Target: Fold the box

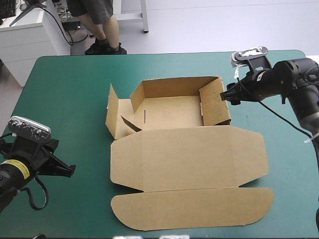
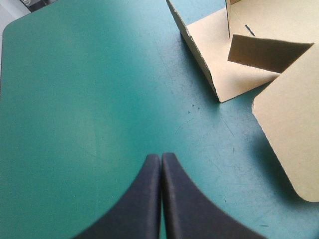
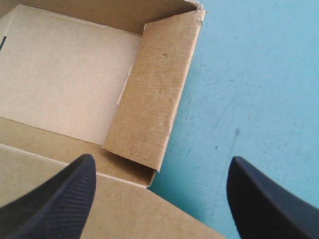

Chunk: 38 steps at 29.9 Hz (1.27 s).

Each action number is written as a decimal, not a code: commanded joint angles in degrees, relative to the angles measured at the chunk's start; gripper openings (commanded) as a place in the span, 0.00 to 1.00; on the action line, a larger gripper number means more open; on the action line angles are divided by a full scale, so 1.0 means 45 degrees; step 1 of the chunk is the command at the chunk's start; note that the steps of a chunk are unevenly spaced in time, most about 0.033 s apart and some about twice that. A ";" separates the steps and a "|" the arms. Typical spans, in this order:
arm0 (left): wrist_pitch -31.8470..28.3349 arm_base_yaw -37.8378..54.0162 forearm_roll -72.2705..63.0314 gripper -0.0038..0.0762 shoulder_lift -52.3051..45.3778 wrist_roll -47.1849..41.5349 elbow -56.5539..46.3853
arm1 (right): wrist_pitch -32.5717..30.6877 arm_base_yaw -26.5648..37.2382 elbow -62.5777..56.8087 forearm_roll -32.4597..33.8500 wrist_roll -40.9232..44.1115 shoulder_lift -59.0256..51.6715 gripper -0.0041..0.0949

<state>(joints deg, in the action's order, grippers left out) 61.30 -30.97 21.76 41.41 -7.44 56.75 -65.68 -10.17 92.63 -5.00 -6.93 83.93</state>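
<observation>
The brown box [image 1: 174, 112] lies mid-table as a half-raised tray with its lid [image 1: 189, 157] spread flat toward the front. Its back and right walls [image 1: 217, 102] stand up; the left wall [image 1: 112, 115] leans outward. My right gripper [image 1: 225, 96] hovers at the right wall, open, with that wall [image 3: 149, 99] ahead between its fingers and nothing held. My left gripper [image 1: 70, 170] sits near the table's front left, shut, its fingers meeting over bare teal-green cover [image 2: 75, 99]; the box's left wall [image 2: 209, 64] and a lid corner [image 2: 294, 129] lie ahead of it.
A long rounded lid flap [image 1: 194, 209] reaches close to the table's front edge. Bare cover stretches left of the box [image 1: 60, 99] and right of it [image 1: 279, 139].
</observation>
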 commanded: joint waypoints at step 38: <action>-0.0615 0.0045 0.0170 0.04 -0.0004 0.0005 0.0292 | 0.1202 -0.0006 0.1880 -0.0275 0.0319 0.5626 0.02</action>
<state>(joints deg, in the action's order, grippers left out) 61.36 -30.97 21.55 41.41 -7.37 56.75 -60.61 -10.20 99.41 -5.94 -4.70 112.12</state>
